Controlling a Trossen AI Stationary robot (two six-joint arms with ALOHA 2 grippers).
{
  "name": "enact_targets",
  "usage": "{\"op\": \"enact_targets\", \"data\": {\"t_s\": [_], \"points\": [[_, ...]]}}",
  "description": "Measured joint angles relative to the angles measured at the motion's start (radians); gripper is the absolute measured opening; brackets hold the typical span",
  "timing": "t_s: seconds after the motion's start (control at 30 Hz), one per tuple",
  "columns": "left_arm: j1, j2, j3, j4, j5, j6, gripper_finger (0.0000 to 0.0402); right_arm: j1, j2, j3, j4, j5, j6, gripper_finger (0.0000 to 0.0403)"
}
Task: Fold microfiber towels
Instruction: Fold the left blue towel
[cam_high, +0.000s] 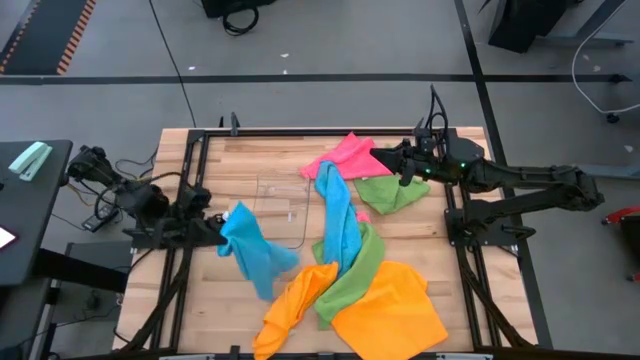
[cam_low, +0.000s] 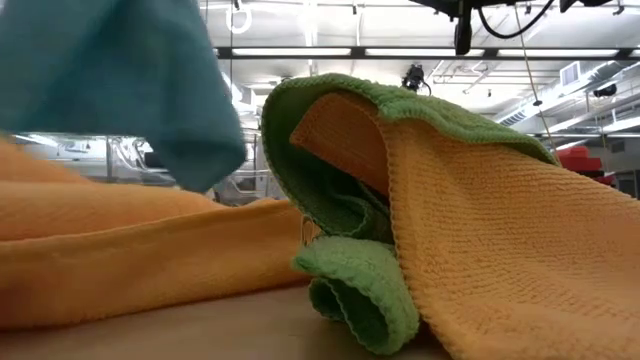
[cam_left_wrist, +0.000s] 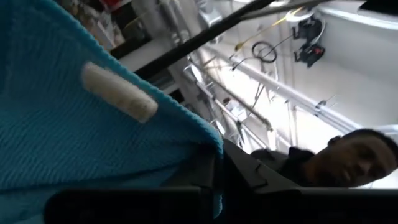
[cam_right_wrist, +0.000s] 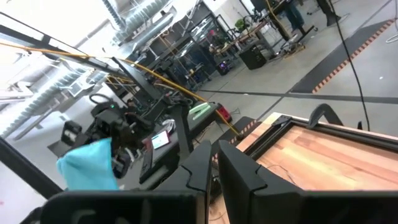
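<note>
- High view: the left gripper (cam_high: 222, 228) is clamped on a corner of a soft sky-blue microfiber towel (cam_high: 252, 252) that hangs crumpled over the pale wooden slat table (cam_high: 255, 150), beside a small clear plastic tray (cam_high: 280, 205). The pink (cam_high: 345, 155), green (cam_high: 355, 270) and orange (cam_high: 390, 310) cloths are heaped to the right.
- Low view: nubby looped weave on the orange towel (cam_low: 500, 230), the green one (cam_low: 365, 290) curled under it.
- Left wrist view: a ribbed blue edge with a white tag (cam_left_wrist: 118, 93) is pinched between the fingers.
- Right wrist view: the right gripper (cam_right_wrist: 214, 163) has its fingers together and empty, above the table's edge.
</note>
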Motion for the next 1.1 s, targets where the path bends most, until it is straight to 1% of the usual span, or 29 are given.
{"op": "enact_targets", "data": {"t_s": [0.13, 0.27, 0.43, 0.5, 0.6, 0.73, 0.87, 0.97, 1.1], "points": [[0.019, 0.000, 0.000, 0.092, 0.000, 0.058, 0.0012, 0.006, 0.000, 0.006, -0.008, 0.000, 0.000, 0.0037], [0.035, 0.000, 0.002, 0.201, 0.000, 0.142, 0.0011, 0.006, 0.007, 0.054, -0.018, 0.000, -0.035, 0.0037], [0.080, 0.040, 0.082, 0.168, 0.000, 0.229, 0.0024, 0.006, 0.051, 0.175, -0.150, -0.006, -0.130, 0.0037], [0.108, 0.066, 0.131, 0.123, 0.000, 0.281, 0.0022, 0.006, 0.083, 0.233, -0.222, -0.015, -0.169, 0.0037], [0.159, 0.106, 0.216, 0.003, 0.000, 0.355, 0.0013, 0.006, 0.140, 0.314, -0.321, -0.022, -0.208, 0.0037], [0.228, 0.165, 0.342, -0.211, 0.000, 0.372, 0.0011, 0.006, 0.212, 0.410, -0.391, -0.064, -0.239, 0.0037], [0.288, 0.251, 0.480, -0.414, 0.009, 0.375, 0.0026, 0.006, 0.262, 0.492, -0.441, -0.133, -0.267, 0.0037], [0.322, 0.328, 0.574, -0.473, 0.070, 0.414, 0.0028, 0.006, 0.274, 0.551, -0.507, -0.138, -0.281, 0.0037], [0.361, 0.435, 0.686, -0.496, 0.163, 0.489, 0.0015, 0.006, 0.274, 0.628, -0.609, -0.147, -0.306, 0.0037]]}}
